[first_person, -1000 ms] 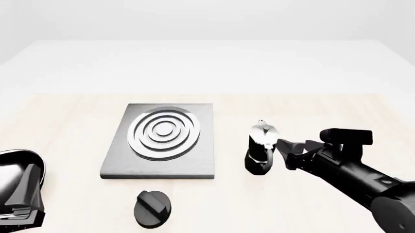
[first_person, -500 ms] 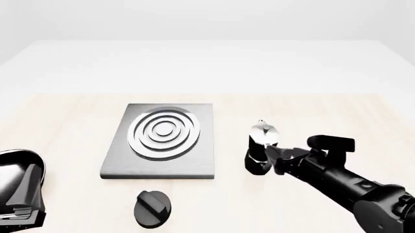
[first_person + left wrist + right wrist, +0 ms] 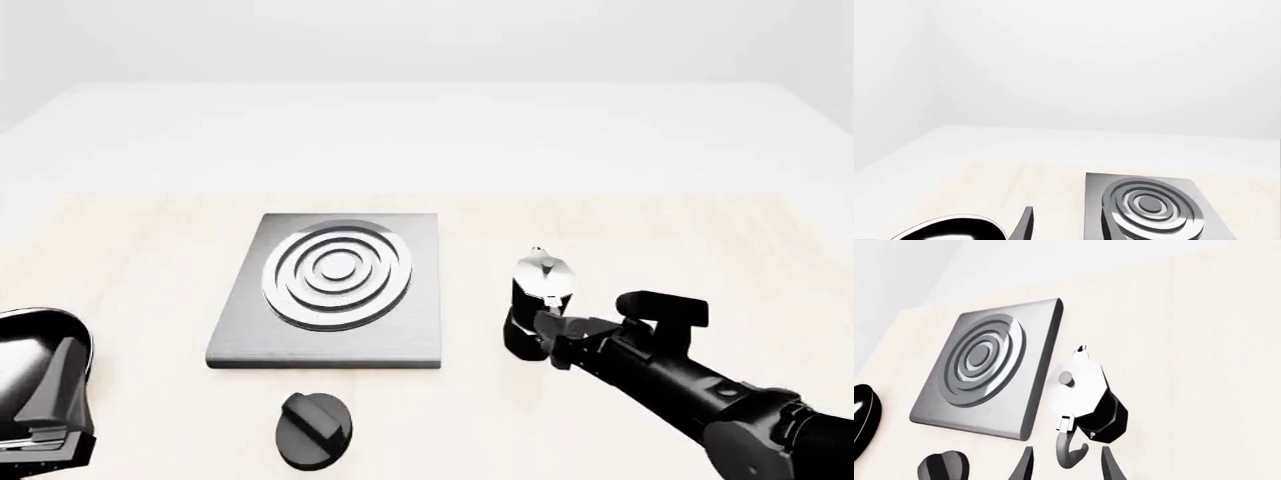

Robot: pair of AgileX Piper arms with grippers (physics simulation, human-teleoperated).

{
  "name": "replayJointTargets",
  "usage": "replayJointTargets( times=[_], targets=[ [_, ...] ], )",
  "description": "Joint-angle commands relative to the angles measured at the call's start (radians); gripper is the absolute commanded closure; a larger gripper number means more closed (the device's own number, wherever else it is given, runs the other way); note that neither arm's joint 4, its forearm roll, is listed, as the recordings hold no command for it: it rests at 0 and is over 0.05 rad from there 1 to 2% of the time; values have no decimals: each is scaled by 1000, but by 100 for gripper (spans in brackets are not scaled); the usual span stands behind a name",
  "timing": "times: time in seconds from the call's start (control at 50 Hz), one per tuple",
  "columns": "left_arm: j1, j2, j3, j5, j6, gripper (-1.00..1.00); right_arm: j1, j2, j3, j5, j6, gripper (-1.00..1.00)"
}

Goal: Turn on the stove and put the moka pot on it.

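Scanning the front view from the left edge: left gripper [image 3: 43, 425] sits low in the bottom-left corner, mostly cropped by the frame; its fingers are apart. In its own wrist view both dark fingertips show at the bottom edge, spread apart, with a glossy black curved part to their left.

Left of centre: stove [image 3: 330, 290], a flat dark-grey slab with concentric silver rings, lying flat on the pale wooden table [image 3: 160, 240]. Nothing rests on the slab. Below it, near the bottom edge and apart from it, the round black knob [image 3: 314, 428] with its raised bar.

Right of centre: moka pot [image 3: 538, 305], upright on the table just beside the stove's right edge, not touching it. Silver top, black faceted base.

Lower right: right gripper [image 3: 554, 335] reaches in from the bottom-right corner, tips at the pot's base on its right side. Right wrist view shows its two fingers [image 3: 1021, 467] spread apart on either side of the pot's curved handle [image 3: 1071, 452], seemingly not yet touching it.
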Motion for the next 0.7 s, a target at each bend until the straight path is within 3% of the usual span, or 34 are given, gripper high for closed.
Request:
replayJointTargets(
  times=[0.02, 0.7],
  targets=[
    [-1, 13, 1, -10, -2, -100, 8, 47, 9, -45, 14, -100],
    [-12, 85, 3, -68, -7, -100, 15, 189, 3, -146, 31, -100]
  ],
)
